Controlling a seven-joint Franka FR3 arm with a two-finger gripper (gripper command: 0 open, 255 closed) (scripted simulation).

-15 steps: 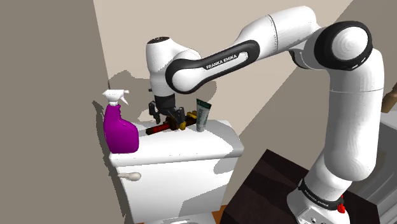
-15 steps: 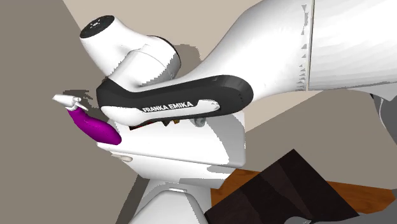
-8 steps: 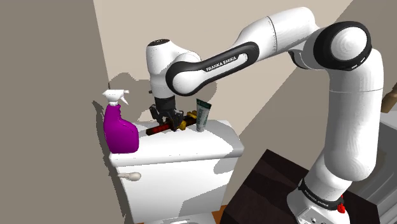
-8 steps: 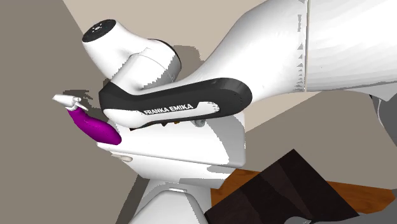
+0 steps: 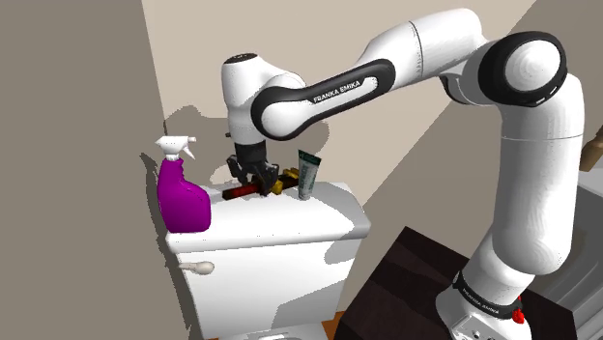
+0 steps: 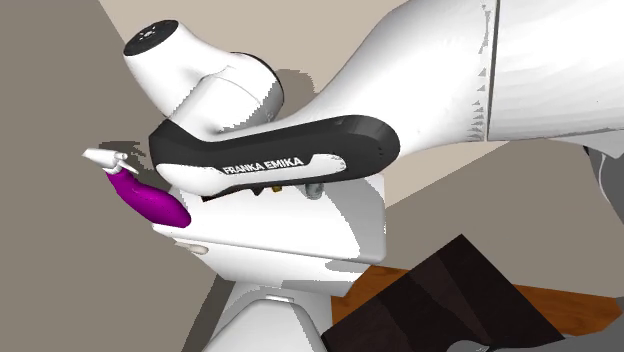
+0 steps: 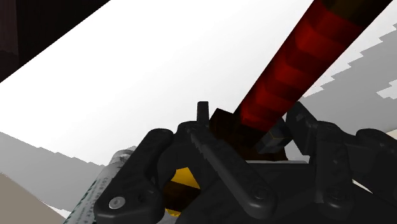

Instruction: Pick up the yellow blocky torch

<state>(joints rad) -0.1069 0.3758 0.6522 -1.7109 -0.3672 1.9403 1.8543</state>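
Fingers (image 7: 213, 167) of black 2-finger gripper (image 5: 253, 177) clamped on red-handled yellow blocky torch (image 5: 235, 192).
Torch at rear edge of white toilet-tank lid (image 5: 290, 220), btwn purple spray bottle (image 5: 182, 198) & green tube (image 5: 307, 175).

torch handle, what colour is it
The torch handle is red with darker ribbed bands; the wrist view shows it best.

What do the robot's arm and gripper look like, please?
The arm is white, made of thick rounded segments with dark joints. One black band carries white letters, FRANKA EMIKA. A small red mark sits near its foot. The gripper is all black, with two ridged fingers.
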